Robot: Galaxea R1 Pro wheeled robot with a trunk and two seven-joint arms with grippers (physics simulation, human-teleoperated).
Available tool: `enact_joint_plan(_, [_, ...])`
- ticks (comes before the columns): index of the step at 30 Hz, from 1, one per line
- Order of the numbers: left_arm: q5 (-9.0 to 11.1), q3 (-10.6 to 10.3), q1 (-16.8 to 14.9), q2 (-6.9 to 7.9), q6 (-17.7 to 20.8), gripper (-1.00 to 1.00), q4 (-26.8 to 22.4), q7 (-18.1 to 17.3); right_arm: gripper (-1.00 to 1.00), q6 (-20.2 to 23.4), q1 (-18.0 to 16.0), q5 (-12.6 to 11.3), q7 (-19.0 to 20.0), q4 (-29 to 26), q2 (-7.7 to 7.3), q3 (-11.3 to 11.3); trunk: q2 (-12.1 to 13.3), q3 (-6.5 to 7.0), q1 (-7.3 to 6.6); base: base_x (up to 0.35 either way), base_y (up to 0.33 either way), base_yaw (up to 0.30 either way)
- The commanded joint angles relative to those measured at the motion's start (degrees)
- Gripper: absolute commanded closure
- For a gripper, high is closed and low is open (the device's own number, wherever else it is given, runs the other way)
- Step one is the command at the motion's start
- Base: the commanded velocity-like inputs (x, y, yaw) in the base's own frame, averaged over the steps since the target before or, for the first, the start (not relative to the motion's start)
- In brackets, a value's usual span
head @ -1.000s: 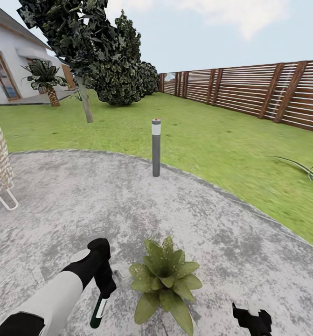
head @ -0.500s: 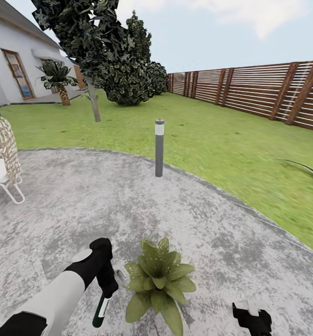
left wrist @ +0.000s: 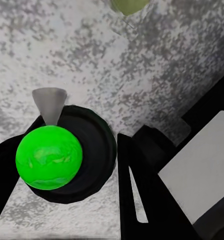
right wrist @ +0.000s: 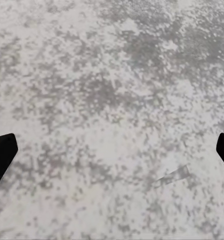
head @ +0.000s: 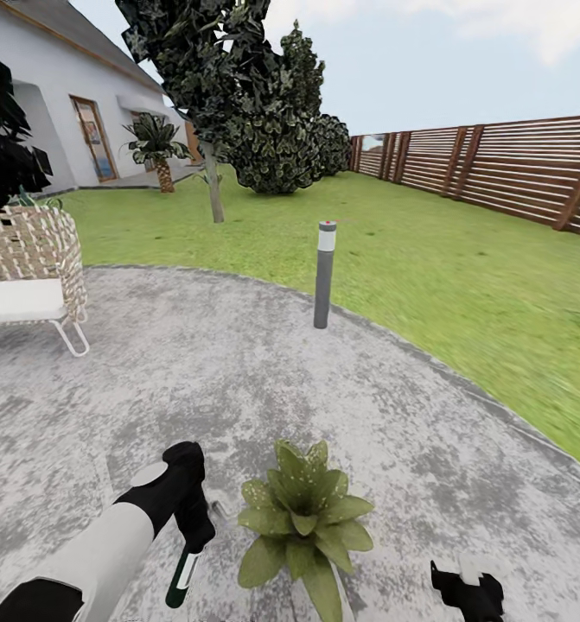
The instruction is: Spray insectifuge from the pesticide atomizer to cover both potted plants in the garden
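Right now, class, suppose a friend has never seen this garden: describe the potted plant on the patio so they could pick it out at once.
Start at the round grey stone patio with lawn around it. Near its close edge sits the potted plant, a low rosette of broad, pointed, speckled leaves, just beside the left gripper holding the atomizer. Unlike the palm and dark trees, it is ground-hugging and trunkless.

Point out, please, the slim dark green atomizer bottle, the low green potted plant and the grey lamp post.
slim dark green atomizer bottle (head: 182, 580), head view, white label band.
low green potted plant (head: 304, 523), head view, rosette centre.
grey lamp post (head: 323, 289), head view, middle of shaft.
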Motion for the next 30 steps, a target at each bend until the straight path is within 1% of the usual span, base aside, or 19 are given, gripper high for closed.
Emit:
enact_joint_plan(1, [-0.36,-0.04,0.0,0.18,0.52,1.0,-0.03,-0.42,-1.0,-0.21,-0.03,0.61,-0.31,0.1,-0.02,-0.3,-0.02,-0.05,-0.01,0.0,-0.001,0.27])
enact_joint_plan(4, [-0.36,-0.09,0.05,0.29,0.47,1.0,0.04,-0.02,-1.0,-0.22,-0.05,0.61,-0.31,0.1,-0.02,-0.3,-0.02,-0.05,-0.01,0.0,0.0,0.166])
enact_joint_plan(6, [-0.34,-0.05,0.11,0.03,0.46,1.0,0.05,0.56,-1.0,-0.22,-0.03,0.61,-0.31,0.1,-0.07,-0.3,-0.02,-0.05,-0.01,0.0,0.0,0.035])
enact_joint_plan(8, [-0.32,0.13,0.12,-0.6,0.45,1.0,0.05,0.75,-1.0,-0.23,-0.05,0.61,-0.31,0.1,-0.1,-0.3,-0.02,-0.05,-0.01,0.0,0.0,0.009])
enact_joint_plan(11, [-0.33,-0.6,0.13,-2.66,0.46,1.0,0.05,0.89,-1.0,-0.21,-0.04,0.61,-0.31,0.1,-0.11,-0.3,-0.02,-0.05,-0.01,0.0,0.0,0.002])
enact_joint_plan(12, [-0.28,-0.78,0.13,-3.03,0.49,1.0,0.07,0.98,-1.0,-0.22,-0.04,0.61,-0.31,0.1,-0.11,-0.3,-0.02,-0.05,-0.01,0.0,0.0,0.0])
enact_joint_plan(13, [-0.15,-0.78,0.33,-3.0,0.48,1.0,0.28,1.41,-1.0,-0.22,-0.03,0.61,-0.31,0.1,-0.11,-0.3,-0.02,-0.05,-0.01,0.0,0.0,0.0])
enact_joint_plan(14, [0.11,-0.68,0.84,-2.97,0.47,1.0,0.89,2.34,-1.0,-0.22,-0.03,0.61,-0.31,0.1,-0.11,-0.3,-0.02,-0.05,-0.01,0.0,0.0,0.0])
enact_joint_plan(16, [0.5,-0.47,1.66,-2.96,0.46,1.0,2.41,5.58,-1.0,-0.23,-0.04,0.61,-0.31,0.1,-0.11,-0.3,-0.02,-0.05,-0.01,0.0,0.0,0.0])
enact_joint_plan(18, [1.24,0.56,1.92,-3.34,0.52,1.0,3.01,8.79,-1.0,-0.23,-0.04,0.61,-0.31,0.1,-0.11,-0.3,-0.02,-0.05,-0.01,0.0,0.0,0.0])
enact_joint_plan(19, [1.36,0.72,1.93,-3.54,0.65,1.0,2.76,9.6,-1.0,-0.23,-0.04,0.61,-0.31,0.1,-0.11,-0.3,-0.02,-0.05,-0.01,0.0,0.0,0.0])
enact_joint_plan(21, [1.44,0.69,1.47,-4.06,2.81,1.0,2.29,10.48,-1.0,-0.23,-0.04,0.61,-0.31,0.1,-0.11,-0.3,-0.02,-0.05,-0.01,0.0,0.0,0.0])
enact_joint_plan(22, [1.36,0.69,1.37,-4.08,4.14,1.0,2.27,10.69,-1.0,-0.23,-0.05,0.61,-0.31,0.1,-0.11,-0.3,-0.02,-0.05,-0.01,0.0,0.0,0.0])
enact_joint_plan(27, [1.42,0.94,1.94,-3.21,4.49,1.0,3.08,12.61,-1.0,-0.19,-0.05,0.61,-0.31,0.13,-0.06,-0.3,-0.02,-0.05,-0.01,0.0,0.0,0.0])
enact_joint_plan(30, [1.48,1.12,2.13,-3.05,4.52,1.0,3.21,12.78,-1.0,-0.17,-0.05,0.61,-0.31,0.18,-0.04,-0.29,-0.02,-0.05,-0.01,0.0,0.0,0.0])
